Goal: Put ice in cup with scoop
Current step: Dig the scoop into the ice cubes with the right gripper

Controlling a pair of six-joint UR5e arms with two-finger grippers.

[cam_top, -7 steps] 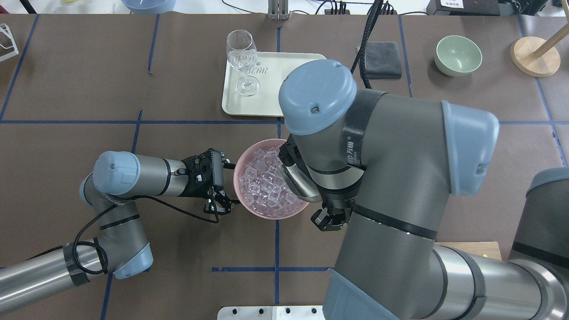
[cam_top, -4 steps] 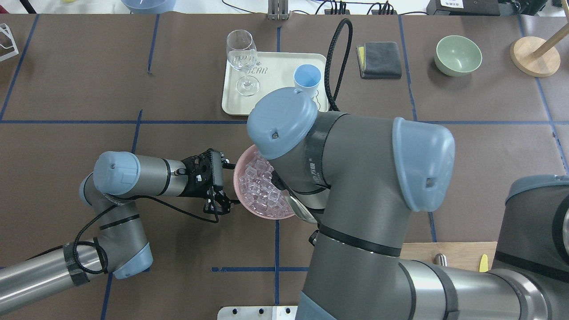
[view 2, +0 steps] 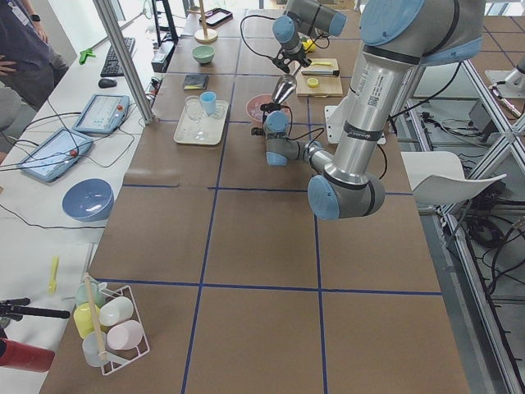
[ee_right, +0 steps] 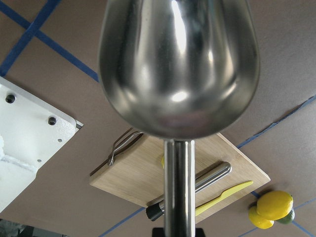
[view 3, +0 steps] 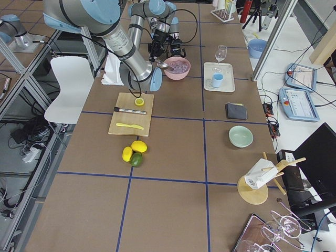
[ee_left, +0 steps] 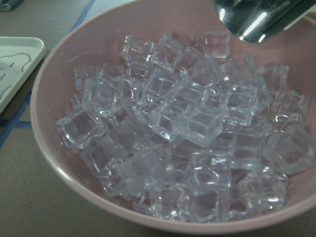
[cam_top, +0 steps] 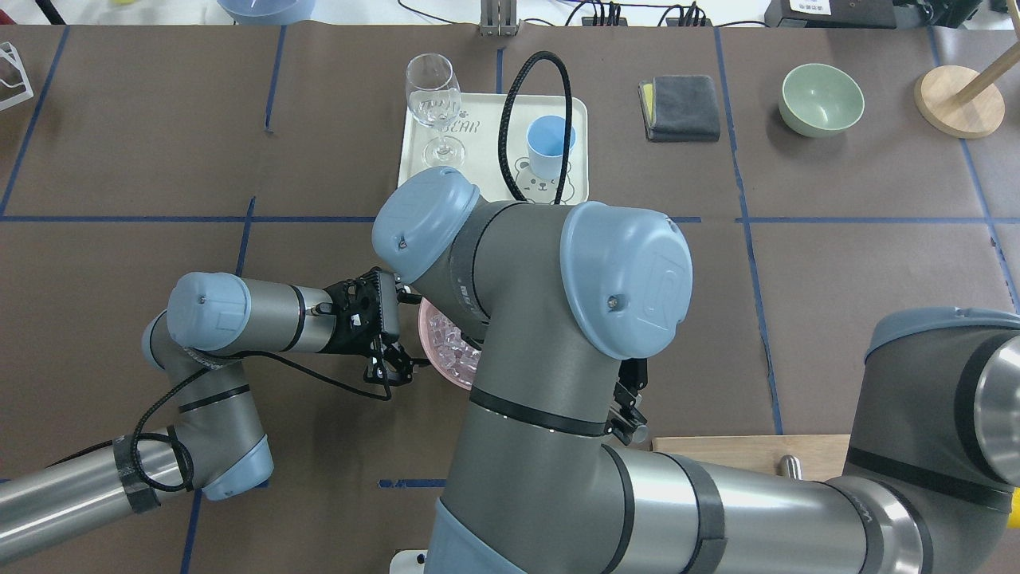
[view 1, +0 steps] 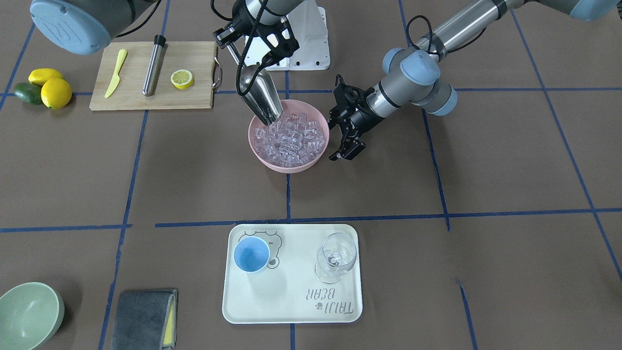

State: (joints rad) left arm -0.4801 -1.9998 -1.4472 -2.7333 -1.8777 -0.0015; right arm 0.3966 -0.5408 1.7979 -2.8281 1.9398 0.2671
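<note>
The steel scoop (view 1: 260,97) tilts mouth-down at the robot-side edge of a pink bowl (view 1: 286,167) heaped with ice (view 1: 291,138). My right gripper (view 1: 233,43) is shut on the scoop's thin handle. The right wrist view shows only the underside of the scoop (ee_right: 177,64), so its inside is hidden. The left wrist view has the scoop's tip (ee_left: 261,17) just over the ice (ee_left: 187,128). Beside the bowl, my left gripper (view 1: 336,138) is open, its fingers just outside the rim. The light-blue cup (view 1: 251,254) stands upright on a cream tray (view 1: 291,301).
A wine glass (view 1: 335,257) shares the tray with the cup. A cutting board (view 1: 194,58) carries a yellow knife, a steel cylinder and a lemon half, with lemons (view 1: 51,87) beside it. A green bowl (view 1: 26,316) and a grey cloth (view 1: 143,318) lie at the operators' edge.
My right arm has swung left across the overhead view, now covering most of the pink bowl and uncovering the cup. The left arm has stayed still beside the bowl.
</note>
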